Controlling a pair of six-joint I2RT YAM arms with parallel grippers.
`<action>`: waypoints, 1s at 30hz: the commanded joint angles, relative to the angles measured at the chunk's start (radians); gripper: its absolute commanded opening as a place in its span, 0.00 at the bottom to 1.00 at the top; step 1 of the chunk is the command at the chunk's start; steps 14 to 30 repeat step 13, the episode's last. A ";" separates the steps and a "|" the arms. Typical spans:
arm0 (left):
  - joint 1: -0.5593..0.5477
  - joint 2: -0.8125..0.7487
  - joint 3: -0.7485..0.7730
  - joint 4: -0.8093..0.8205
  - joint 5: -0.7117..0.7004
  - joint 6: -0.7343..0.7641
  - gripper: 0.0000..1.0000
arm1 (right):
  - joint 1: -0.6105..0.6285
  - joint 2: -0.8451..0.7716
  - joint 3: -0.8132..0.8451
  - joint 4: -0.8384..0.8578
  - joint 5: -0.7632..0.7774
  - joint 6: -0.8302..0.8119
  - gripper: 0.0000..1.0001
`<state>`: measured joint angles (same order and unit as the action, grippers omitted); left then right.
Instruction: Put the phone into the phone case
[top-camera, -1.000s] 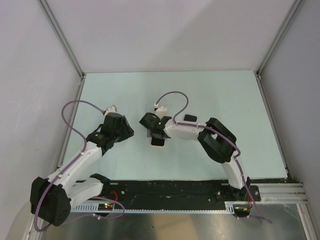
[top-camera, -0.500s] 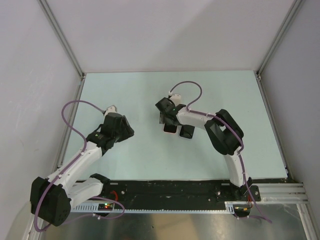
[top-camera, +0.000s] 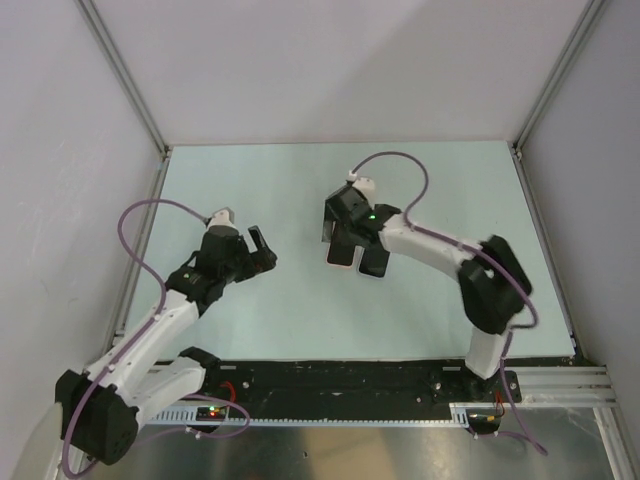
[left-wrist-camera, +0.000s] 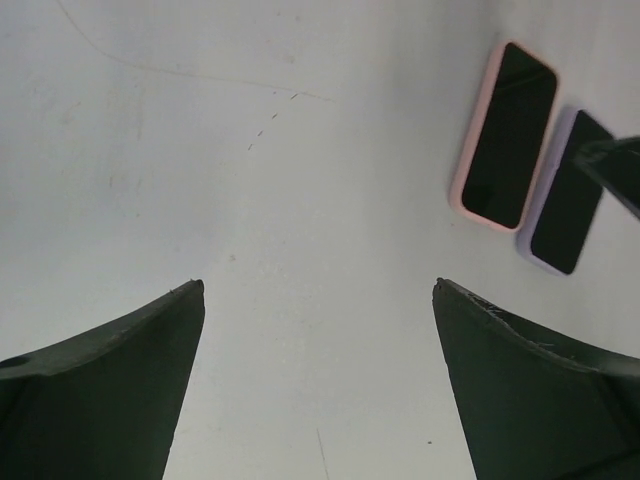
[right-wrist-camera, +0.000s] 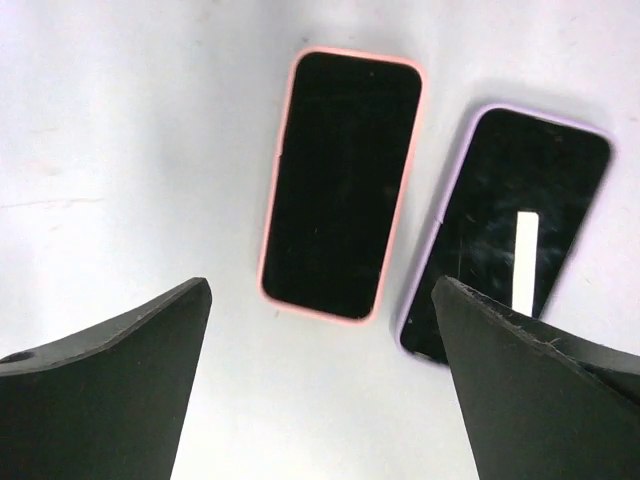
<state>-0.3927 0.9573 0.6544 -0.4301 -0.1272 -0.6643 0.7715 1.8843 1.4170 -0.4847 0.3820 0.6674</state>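
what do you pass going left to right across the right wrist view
right gripper's finger at lower left → phone seated in the pink phone case → lavender-cased phone. The other finger at lower right overlaps the lavender-cased phone, so it is left out.
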 joint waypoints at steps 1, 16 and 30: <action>-0.012 -0.105 0.058 0.025 -0.006 0.059 1.00 | 0.013 -0.262 -0.089 0.053 -0.024 -0.046 0.99; -0.013 -0.183 0.109 0.024 0.014 0.077 1.00 | 0.026 -0.483 -0.254 0.097 -0.046 -0.075 0.99; -0.013 -0.183 0.109 0.024 0.014 0.077 1.00 | 0.026 -0.483 -0.254 0.097 -0.046 -0.075 0.99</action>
